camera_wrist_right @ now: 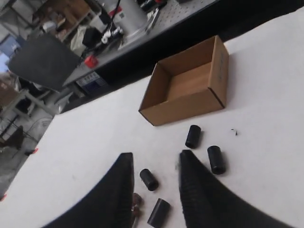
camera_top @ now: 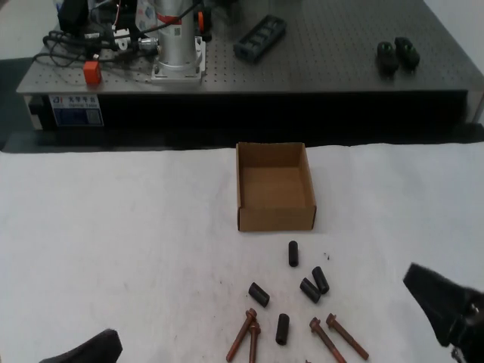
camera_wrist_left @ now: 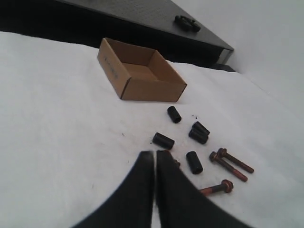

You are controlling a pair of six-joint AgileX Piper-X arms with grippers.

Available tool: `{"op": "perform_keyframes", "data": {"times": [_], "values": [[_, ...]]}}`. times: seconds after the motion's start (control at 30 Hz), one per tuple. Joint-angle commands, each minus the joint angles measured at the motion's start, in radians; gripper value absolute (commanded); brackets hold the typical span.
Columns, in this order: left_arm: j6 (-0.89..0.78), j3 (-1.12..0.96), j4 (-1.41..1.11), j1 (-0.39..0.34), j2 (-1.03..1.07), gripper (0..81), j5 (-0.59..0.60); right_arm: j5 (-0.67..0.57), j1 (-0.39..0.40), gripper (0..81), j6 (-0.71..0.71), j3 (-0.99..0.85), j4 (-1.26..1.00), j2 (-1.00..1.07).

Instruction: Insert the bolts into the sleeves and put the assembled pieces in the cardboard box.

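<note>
An open cardboard box point(camera_top: 276, 219) stands empty at the back edge of the white cloth; it also shows as the box point(camera_wrist_left: 152, 90) and the box point(camera_wrist_right: 183, 107). In front of it lie several black sleeves point(camera_top: 293, 253) and, nearer the front edge, several copper-coloured bolts point(camera_top: 327, 340). My left gripper point(camera_wrist_left: 155, 159) is shut with nothing in it, low at the front left point(camera_top: 91, 349), short of a sleeve point(camera_wrist_left: 163, 140) and a bolt point(camera_wrist_left: 216, 188). My right gripper point(camera_wrist_right: 154, 161) is open and empty at the front right point(camera_top: 425, 289), to the right of the sleeves.
Behind the cloth runs a dark perforated bench point(camera_top: 325, 53) with a metal post point(camera_top: 178, 38), cables, an orange block point(camera_top: 91, 72) and black parts point(camera_top: 259, 36). Bare white cloth stretches to the left and right of the box.
</note>
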Motion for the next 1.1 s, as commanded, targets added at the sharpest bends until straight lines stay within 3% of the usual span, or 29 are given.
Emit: {"op": "perform_keyframes", "data": {"times": [0.0, 0.1, 0.13, 0.27, 0.43, 0.7, 1.07], "values": [[0.056, -0.009, -0.073, 0.000, 0.010, 16.3, 0.087, -0.017, 0.000, 25.0, 0.010, 0.019, -0.020, -0.033], [0.056, -0.033, -0.073, 0.000, 0.091, 35.5, 0.088, -0.022, 0.000, 24.9, -0.171, -0.152, 0.161, 0.214], [0.056, -0.041, -0.073, 0.000, 0.118, 37.9, 0.088, -0.022, 0.000, 24.9, -0.236, -0.214, 0.233, 0.303], [0.091, -0.088, -0.079, 0.000, 0.256, 35.5, 0.126, 0.034, 0.012, 24.9, -0.428, -0.428, 0.468, 0.615], [0.166, -0.160, -0.108, 0.000, 0.419, 33.7, 0.147, 0.181, 0.106, 24.9, -0.593, -0.607, 0.654, 0.874], [0.173, -0.251, -0.118, 0.000, 0.617, 33.7, 0.149, 0.257, 0.235, 24.9, -0.629, -0.661, 0.660, 1.005], [0.173, -0.284, -0.126, 0.000, 0.721, 33.7, 0.232, 0.323, 0.248, 24.9, -0.635, -0.659, 0.596, 1.096]]}}
